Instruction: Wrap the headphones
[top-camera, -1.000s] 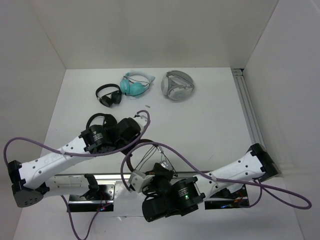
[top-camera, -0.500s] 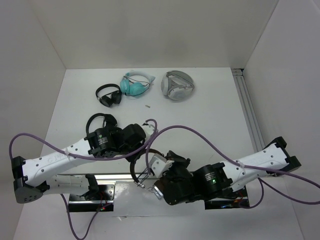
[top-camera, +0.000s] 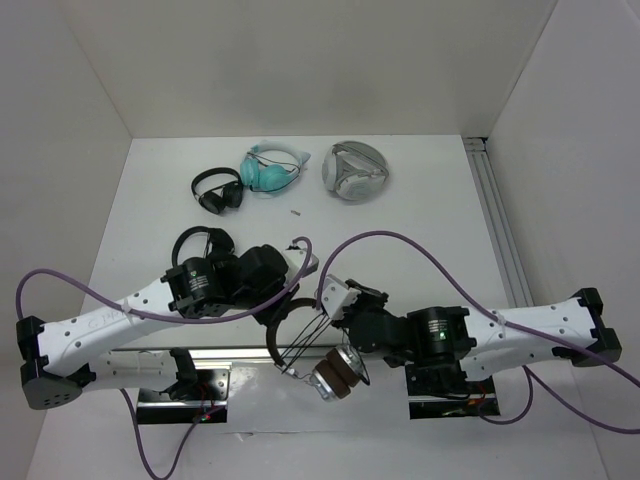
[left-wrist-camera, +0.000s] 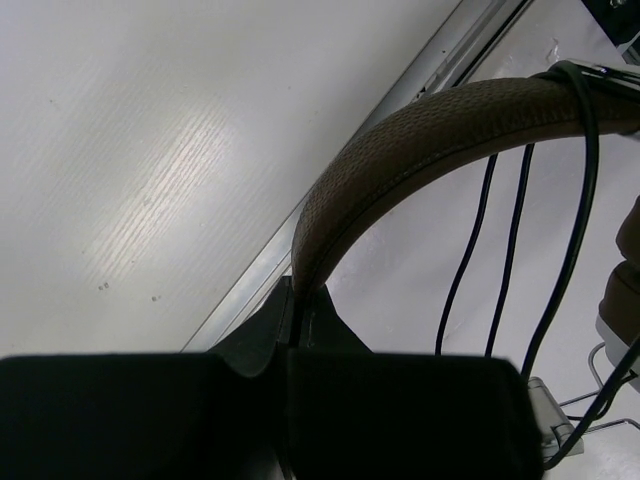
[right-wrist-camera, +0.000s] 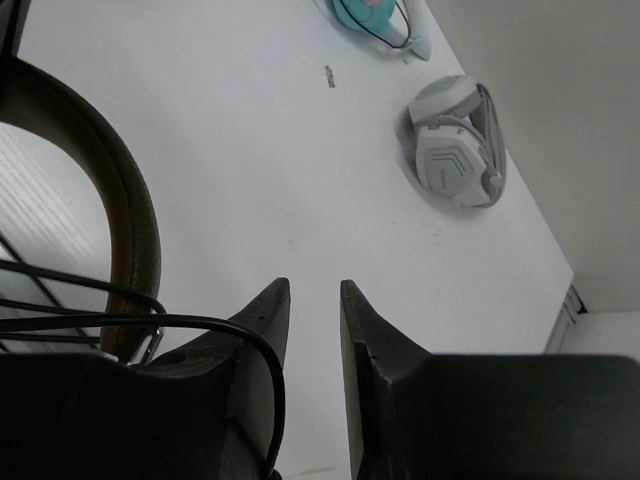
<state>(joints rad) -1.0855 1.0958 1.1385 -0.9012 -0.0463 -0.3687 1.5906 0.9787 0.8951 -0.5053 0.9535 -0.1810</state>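
Five sets of headphones in the top view. One is brown and off the table; two all-black sets (top-camera: 218, 190) (top-camera: 196, 243), one teal set (top-camera: 270, 168) and one silver-grey set (top-camera: 355, 170) lie on the table (top-camera: 430, 240). One small loose bit (top-camera: 296, 212) lies near the teal set. Two arms are at work.

The headphones (top-camera: 274, 338) hang at the near edge, over the base rail and between the two grippers. The left gripper (left-wrist-camera: 297, 305) is clenched on the middle of the brown headband (left-wrist-camera: 430, 130). The band arcs from there toward the near edge and ends at the two ear cups that show.

Three strands of the black cable (left-wrist-camera: 515, 230) cross the arc of the band, so the wrap looks partly done.

The right gripper (right-wrist-camera: 312, 292) sits just right of the band, its jaws a narrow slot apart with bare table showing between the tips. The cable curls past its left finger, and I cannot tell whether it is pinched deeper in.

Judgement: the right arm is nearer the loose cable and the left serves as anchor. The next turn should run across the band, not along it.
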